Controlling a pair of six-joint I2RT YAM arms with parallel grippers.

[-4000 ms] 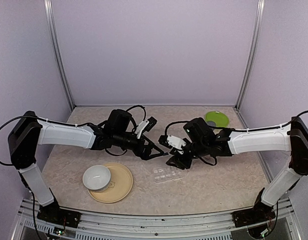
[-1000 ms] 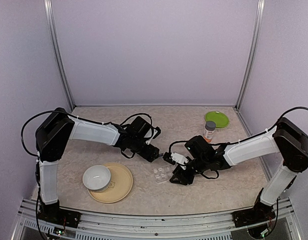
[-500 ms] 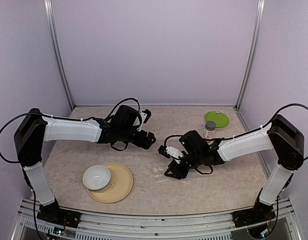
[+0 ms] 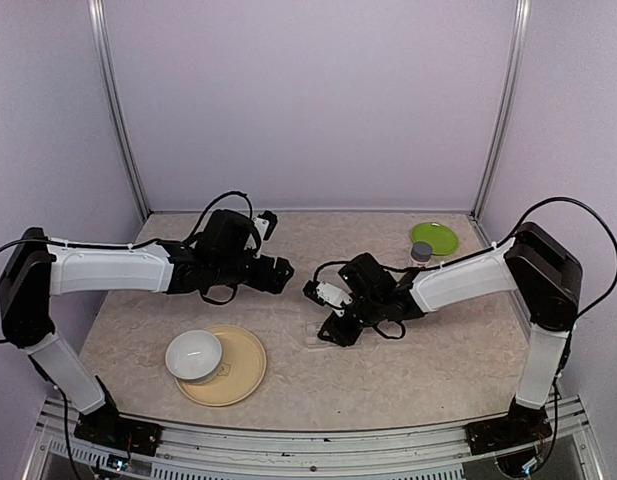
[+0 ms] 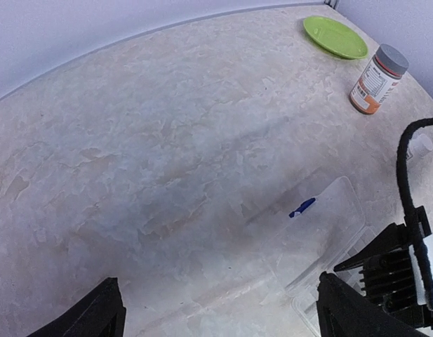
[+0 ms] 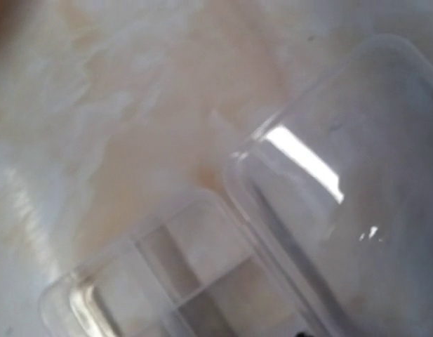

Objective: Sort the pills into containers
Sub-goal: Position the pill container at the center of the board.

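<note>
I read pill box (image 5: 327, 226): clear, flat, lid (image 6: 356, 175) laid open, divided compartments (image 6: 175, 270) | on table (image 5: 167, 140) at right gripper (image 4: 336, 328), whose grip I cannot tell | left gripper (image 5: 217, 288) fingers spread wide, holding nothing

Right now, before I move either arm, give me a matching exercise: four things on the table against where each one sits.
Things:
1. white bowl
2. green plate
3. orange-labelled bottle
4. clear pill box

Places:
A. centre of the scene, lid open
B. far right corner
C. on the tan plate
D. standing just beside the green plate

Pairs: 1-C, 2-B, 3-D, 4-A
</note>
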